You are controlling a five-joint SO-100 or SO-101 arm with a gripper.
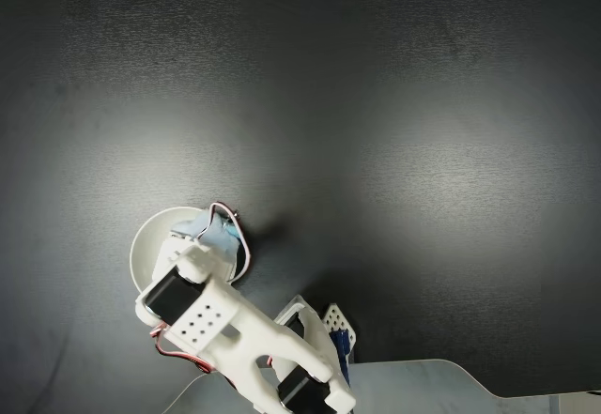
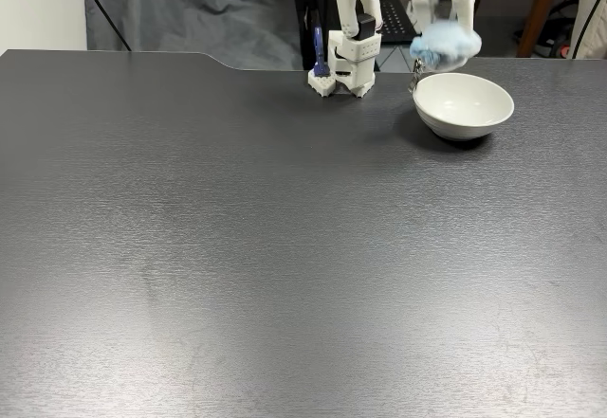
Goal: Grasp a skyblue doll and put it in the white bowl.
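I am pinching the soft, light doll [image 2: 446, 43] in my claw [image 2: 446, 56] | bowl [image 2: 465, 105] just below | fluff squashing easily, body-grip holding.

Fluffy pale-blue plush skyblue doll [image 2: 448, 43]; glossy, smooth white bowl [image 2: 465, 105]; matt, finely grained dark table [image 2: 237, 247]; white plastic arm [image 1: 235, 329].

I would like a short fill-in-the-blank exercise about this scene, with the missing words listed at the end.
1. The gripper holds the skyblue doll above the ____ bowl.
2. The white bowl is ____ inside.
3. The doll's metal clasp hangs ____ the bowl's rim.
4. The bowl stands on a dark ____.

Missing words: white; empty; beside; table
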